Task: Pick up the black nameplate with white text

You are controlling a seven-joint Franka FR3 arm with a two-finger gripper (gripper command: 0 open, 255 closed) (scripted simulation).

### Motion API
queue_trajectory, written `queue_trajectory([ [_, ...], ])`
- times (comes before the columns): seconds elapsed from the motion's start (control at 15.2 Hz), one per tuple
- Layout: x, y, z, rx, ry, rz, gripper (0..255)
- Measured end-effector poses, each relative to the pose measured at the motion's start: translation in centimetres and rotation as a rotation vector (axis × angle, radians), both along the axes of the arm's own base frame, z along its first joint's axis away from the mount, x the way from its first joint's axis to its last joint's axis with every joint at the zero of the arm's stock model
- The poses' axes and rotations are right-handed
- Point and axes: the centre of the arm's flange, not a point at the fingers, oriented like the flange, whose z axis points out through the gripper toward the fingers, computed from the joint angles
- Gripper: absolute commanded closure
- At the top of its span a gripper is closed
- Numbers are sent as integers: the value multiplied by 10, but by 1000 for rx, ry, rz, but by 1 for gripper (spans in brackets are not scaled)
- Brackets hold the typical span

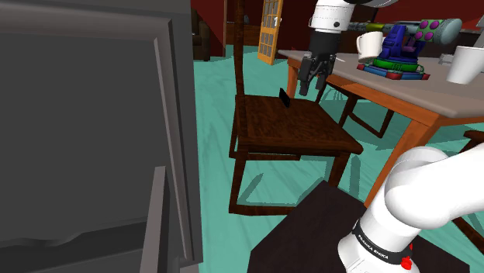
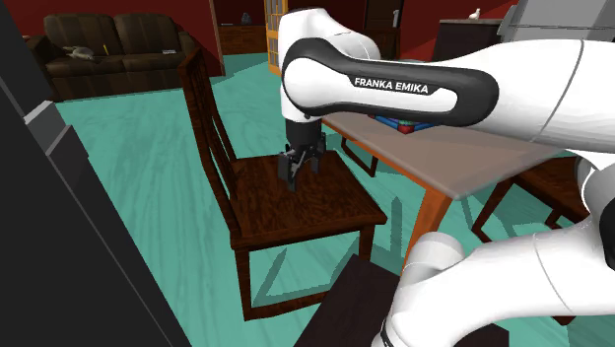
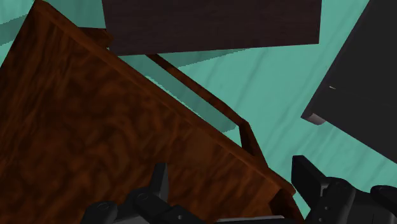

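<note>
The black nameplate (image 1: pixel 285 98) is a small dark slab standing on the back part of the dark wooden chair seat (image 1: pixel 287 124). My black gripper (image 1: pixel 312 89) hangs just above the seat, a little to the shoulder view's right of the nameplate and apart from it. Seen from the second exterior view, the gripper (image 2: pixel 296 173) points down over the middle of the seat (image 2: pixel 296 212). Through the wrist camera the fingers (image 3: pixel 159 181) stand wide apart over the seat's front edge (image 3: pixel 210 146), so the gripper (image 3: pixel 232 168) is open with nothing between them.
A wooden table (image 1: pixel 434 97) stands right beside the chair, carrying a white mug (image 1: pixel 369 45), a colourful toy on its own base and a white cup (image 1: pixel 468 63). A tall grey cabinet (image 1: pixel 93 132) fills the shoulder view's left. The chair back (image 2: pixel 202 108) rises at the seat's left side. The floor is teal.
</note>
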Motion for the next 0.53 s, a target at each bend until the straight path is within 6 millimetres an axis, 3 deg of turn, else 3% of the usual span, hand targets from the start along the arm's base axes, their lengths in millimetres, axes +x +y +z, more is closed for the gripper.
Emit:
queue_trajectory([
  [0.13, 6, -2, 0, 1, 1, -11, 0],
  [0.53, 69, -42, -15, 11, 22, -136, 0],
])
